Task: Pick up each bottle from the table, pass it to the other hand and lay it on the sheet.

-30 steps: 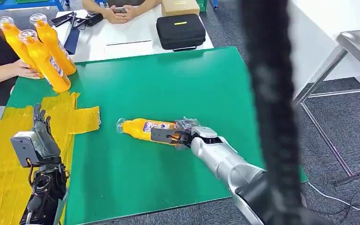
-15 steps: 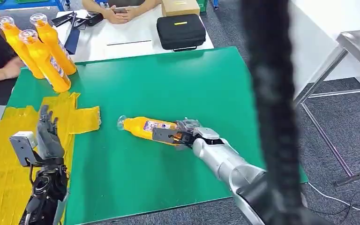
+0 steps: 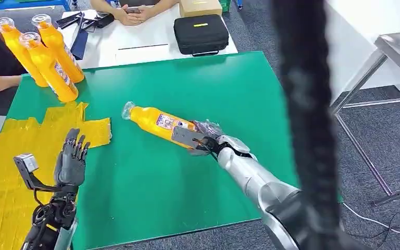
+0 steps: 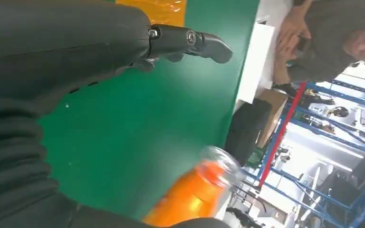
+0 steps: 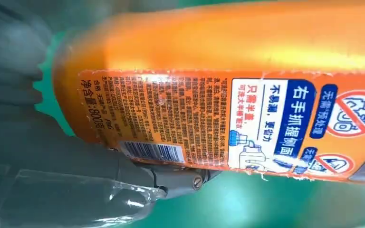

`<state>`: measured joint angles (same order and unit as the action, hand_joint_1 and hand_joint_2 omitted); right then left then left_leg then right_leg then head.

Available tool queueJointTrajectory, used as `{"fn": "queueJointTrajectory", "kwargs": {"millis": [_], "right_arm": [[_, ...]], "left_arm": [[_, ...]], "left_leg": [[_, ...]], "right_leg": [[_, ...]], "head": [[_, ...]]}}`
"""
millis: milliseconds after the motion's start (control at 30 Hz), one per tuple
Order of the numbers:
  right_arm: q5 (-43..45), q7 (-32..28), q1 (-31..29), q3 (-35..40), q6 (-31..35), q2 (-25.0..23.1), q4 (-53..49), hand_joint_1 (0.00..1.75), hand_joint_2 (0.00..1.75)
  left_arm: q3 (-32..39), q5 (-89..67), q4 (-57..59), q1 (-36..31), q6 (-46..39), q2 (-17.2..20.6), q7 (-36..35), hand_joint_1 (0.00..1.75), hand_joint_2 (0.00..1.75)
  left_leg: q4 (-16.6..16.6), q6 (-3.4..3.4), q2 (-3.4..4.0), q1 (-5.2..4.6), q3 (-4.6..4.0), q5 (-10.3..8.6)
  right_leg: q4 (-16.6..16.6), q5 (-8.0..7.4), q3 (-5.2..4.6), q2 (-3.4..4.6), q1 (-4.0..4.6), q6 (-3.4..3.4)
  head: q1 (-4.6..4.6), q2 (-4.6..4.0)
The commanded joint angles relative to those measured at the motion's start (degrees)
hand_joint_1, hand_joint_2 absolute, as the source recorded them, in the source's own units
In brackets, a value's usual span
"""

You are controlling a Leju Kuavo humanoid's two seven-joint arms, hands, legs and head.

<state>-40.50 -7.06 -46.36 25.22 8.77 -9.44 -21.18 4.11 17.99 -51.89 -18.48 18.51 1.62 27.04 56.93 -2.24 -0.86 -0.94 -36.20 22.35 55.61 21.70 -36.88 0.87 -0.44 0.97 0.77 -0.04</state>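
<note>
- Green table (image 3: 187, 88) carried the work; behind it stood a white desk with a black case (image 3: 200, 34), where a seated person rested both hands.
- Yellow sheet (image 3: 10, 156) covered the table's left part and bore no bottle, so no transfer appeared complete.
- Three upright orange bottles (image 3: 49, 62) waited at the far left corner, near a person's arm.
- One orange bottle (image 3: 159, 124) was gripped at its base by the right robot hand (image 3: 200, 141), cap pointing toward the sheet, at mid-table.
- Left robot hand (image 3: 72, 159) stood empty, fingers spread, at the sheet's edge; the handover and laying down remained.
</note>
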Motion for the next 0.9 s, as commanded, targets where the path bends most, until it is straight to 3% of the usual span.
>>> {"fn": "queueJointTrajectory", "kwargs": {"millis": [33, 367, 600, 767, 900], "right_arm": [[1.61, -1.51, -1.16, -2.45, 1.47, -2.05, -1.2, 1.75, 1.75], [2.13, -1.4, -1.69, -1.68, 1.58, -9.06, -0.14, 1.75, 1.75], [2.39, -1.73, -2.44, -0.89, 0.17, -10.56, 0.57, 1.75, 1.75], [11.53, 2.04, -1.61, 9.65, 0.19, -10.56, -1.75, 1.75, 1.75], [15.36, 2.78, -2.03, 13.49, 0.55, -10.56, -0.66, 1.75, 1.75]], "left_arm": [[1.42, -0.89, 9.42, -4.32, -0.39, -0.47, 0.13, 0.0, 1.75], [-0.34, -1.48, 9.41, -6.22, 0.98, -4.29, 1.05, 0.0, 1.75], [-0.62, -0.78, 8.52, -6.64, 1.73, -5.22, 0.39, 0.0, 1.75], [-2.16, 2.52, 2.38, -4.86, 4.08, -8.65, -2.52, 0.0, 1.75], [-3.35, 6.78, 0.6, -3.86, 7.65, -10.14, -5.58, 0.0, 1.75]], "left_leg": [[0.03, 0.16, 0.03, 0.05, 0.23, 0.12], [0.01, 0.12, 0.0, 0.02, 0.12, 0.07], [0.07, 0.16, -0.05, 0.07, 0.2, 0.13], [0.17, 0.22, 0.06, 0.11, 0.27, 0.25], [0.14, 0.19, -0.09, 0.1, 0.24, 0.23]], "right_leg": [[0.01, 0.12, 0.25, -0.08, 0.05, -0.02], [0.02, 0.09, 0.12, -0.08, 0.02, -0.01], [0.04, 0.16, 0.23, -0.18, 0.09, -0.02], [0.1, 0.24, 0.32, -0.13, 0.12, -0.02], [0.07, 0.24, 0.32, -0.22, 0.12, -0.01]], "head": [[-0.04, 0.0], [-0.04, 0.0], [-0.02, 0.0], [0.0, 0.0], [0.0, 0.0]]}}
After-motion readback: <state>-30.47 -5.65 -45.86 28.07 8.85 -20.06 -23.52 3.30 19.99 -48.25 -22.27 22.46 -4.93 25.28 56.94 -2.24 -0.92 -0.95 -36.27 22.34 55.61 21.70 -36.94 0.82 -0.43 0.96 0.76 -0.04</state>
